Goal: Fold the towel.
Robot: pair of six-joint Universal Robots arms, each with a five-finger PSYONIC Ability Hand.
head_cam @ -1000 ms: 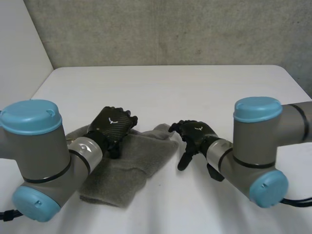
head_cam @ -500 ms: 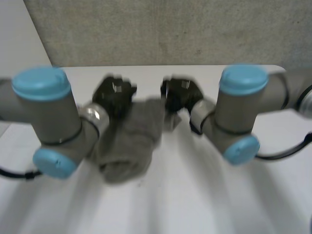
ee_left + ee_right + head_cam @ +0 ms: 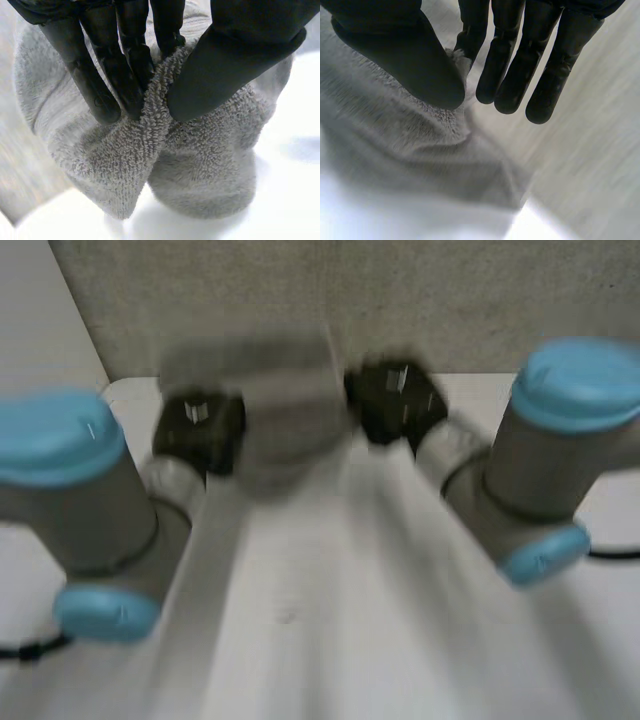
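Towel (image 3: 262, 420) up off the tabletop (image 3: 330, 620), left hand (image 3: 197, 430) and right hand (image 3: 395, 400) each pinching an edge, probably to fold it over

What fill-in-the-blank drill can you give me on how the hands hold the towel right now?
1. The left hand pinches the towel between its fingers and its ____.
2. The right hand is also shut on the ____.
3. The cloth held between both hands is ____ in colour.

Missing words: thumb; towel; grey.
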